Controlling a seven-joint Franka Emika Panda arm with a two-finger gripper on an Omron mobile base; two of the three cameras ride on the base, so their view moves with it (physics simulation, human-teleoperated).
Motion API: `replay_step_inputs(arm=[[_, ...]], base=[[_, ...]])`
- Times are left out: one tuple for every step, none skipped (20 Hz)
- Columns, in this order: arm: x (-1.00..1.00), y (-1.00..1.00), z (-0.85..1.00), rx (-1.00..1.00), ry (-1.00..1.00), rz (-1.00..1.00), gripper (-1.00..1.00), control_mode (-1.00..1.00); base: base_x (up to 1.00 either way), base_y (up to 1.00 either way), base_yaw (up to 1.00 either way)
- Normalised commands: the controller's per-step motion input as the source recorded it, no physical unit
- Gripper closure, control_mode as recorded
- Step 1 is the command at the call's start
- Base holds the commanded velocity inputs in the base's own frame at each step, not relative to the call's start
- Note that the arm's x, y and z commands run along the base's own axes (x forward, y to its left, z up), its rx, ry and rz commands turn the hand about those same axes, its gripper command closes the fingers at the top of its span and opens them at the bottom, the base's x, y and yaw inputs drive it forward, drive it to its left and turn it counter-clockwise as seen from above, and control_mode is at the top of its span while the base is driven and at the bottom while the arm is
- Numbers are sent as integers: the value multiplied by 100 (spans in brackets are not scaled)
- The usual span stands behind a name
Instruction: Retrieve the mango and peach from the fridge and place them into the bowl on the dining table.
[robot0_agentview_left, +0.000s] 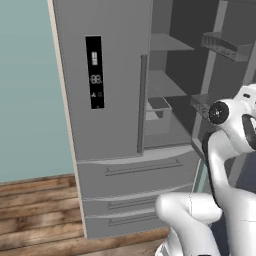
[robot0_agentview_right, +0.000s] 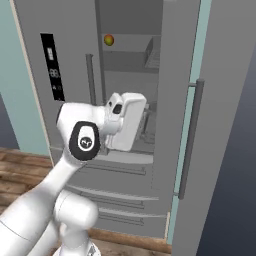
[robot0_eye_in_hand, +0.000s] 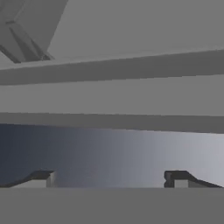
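Note:
The grey fridge (robot0_agentview_left: 110, 75) stands with its left door shut and its right door swung open. On an upper shelf inside lies the mango (robot0_agentview_right: 108, 39), small and yellow-green with a red blush. My white hand (robot0_agentview_right: 125, 122) is in front of the fridge (robot0_agentview_right: 70, 45), turned towards the open right door, well below the mango. In the hand view my gripper (robot0_eye_in_hand: 110, 178) is open, its two dark fingertips (robot0_eye_in_hand: 43, 177) far apart with nothing between them, facing the grey edges of the open door. The peach, the bowl and the dining table are out of view.
The open right door (robot0_agentview_right: 220, 125) with its bar handle (robot0_agentview_right: 192, 135) stands close on the right. Door bins (robot0_agentview_left: 225, 47) hang on its inner side. A grey box (robot0_agentview_left: 157, 115) sits on a lower shelf. Drawers (robot0_agentview_left: 140, 170) lie below, above a wooden floor (robot0_agentview_left: 35, 210).

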Motion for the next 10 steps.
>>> replay_step_inputs(arm=[[-100, 91, 42, 9, -48, -6, -100, -100], [-100, 100, 52, 10, -46, -9, -100, -100], [-93, 100, 59, 11, -46, -11, -100, -100], [-66, 100, 61, 14, -47, -12, -100, -100], [-44, 100, 47, 16, -51, -9, -100, -100], [-36, 96, 34, 17, -57, -8, -100, -100], [-17, 91, 26, 24, -59, -10, -100, -100], [-16, 90, 24, 26, -59, -10, -100, -100], [-14, 95, 31, 28, -59, -11, -100, -100], [-8, 94, 38, 30, -59, -13, -100, -100]], base=[[0, 0, 0], [0, 0, 0], [0, 0, 0], [0, 0, 0], [0, 0, 0], [0, 0, 0], [0, 0, 0], [0, 0, 0], [0, 0, 0], [0, 0, 0]])
